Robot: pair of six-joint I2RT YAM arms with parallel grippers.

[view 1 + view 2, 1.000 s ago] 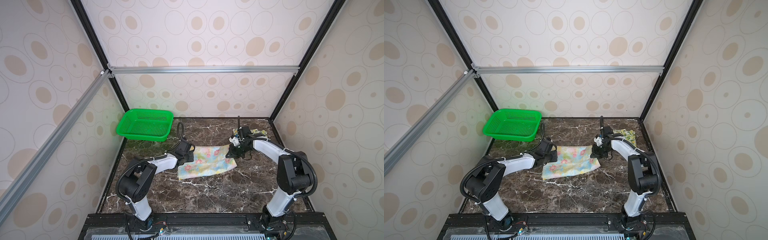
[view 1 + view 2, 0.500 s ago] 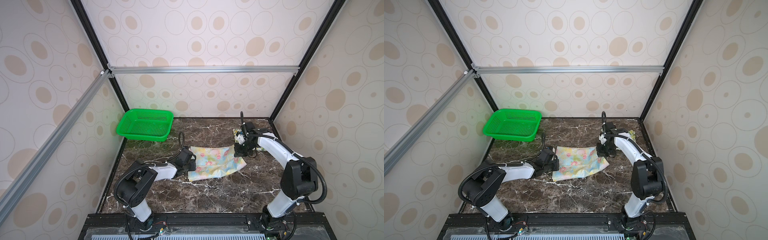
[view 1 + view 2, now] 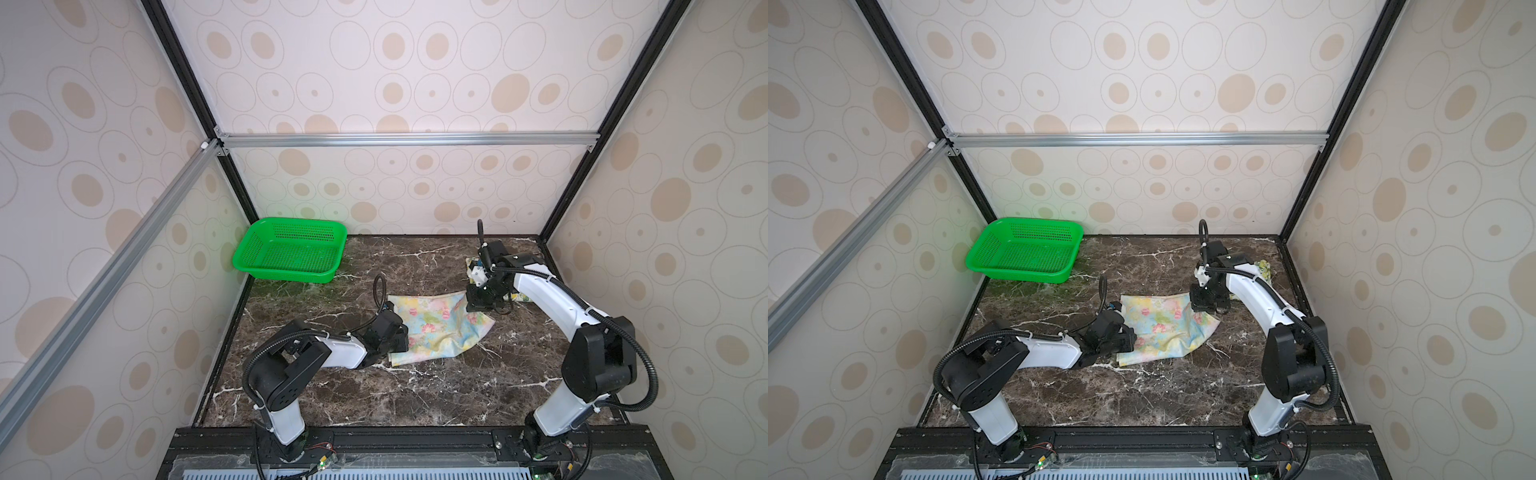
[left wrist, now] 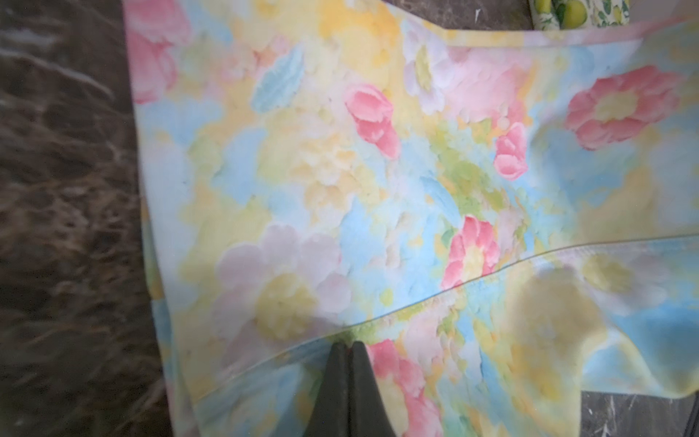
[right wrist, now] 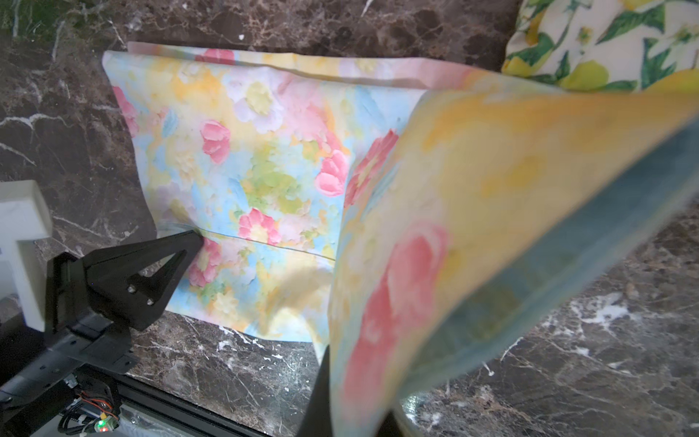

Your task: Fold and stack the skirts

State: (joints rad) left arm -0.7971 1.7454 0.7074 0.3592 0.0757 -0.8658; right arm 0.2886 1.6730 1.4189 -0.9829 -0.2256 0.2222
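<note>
Fingers point(image 4: 334, 382) of the left gripper point(image 4: 348, 346) are pressed together, tip to tip, at the hem of the pastel skirt's point(image 3: 436, 328) upper layer, with nothing pinched between them. Seen from the right wrist, that same closed tip point(image 5: 191, 242) sits right on the hem line, low over the cloth. The right gripper point(image 3: 477, 306) is clamped narrow on the skirt. Its wrist view shows a corner of the cloth point(image 5: 472, 227) lifted off the table and held up close to the lens, blurred, with a dark finger point(image 5: 316, 401) showing beneath it.

In both top views the pastel skirt lies in the middle of the marble tabletop point(image 3: 415, 395), between the two grippers. The left side lies flat, while the right edge is raised and creased point(image 3: 1196, 328).

The lemon skirt point(image 5: 605, 41) lies folded flat toward the back right corner, mostly hidden behind the right arm in a top view point(image 3: 1263, 268). It is just beside the pastel skirt's far edge, and I cannot tell whether they touch.

The green basket point(image 3: 291, 275) stands at the back left, well apart from both skirts.
</note>
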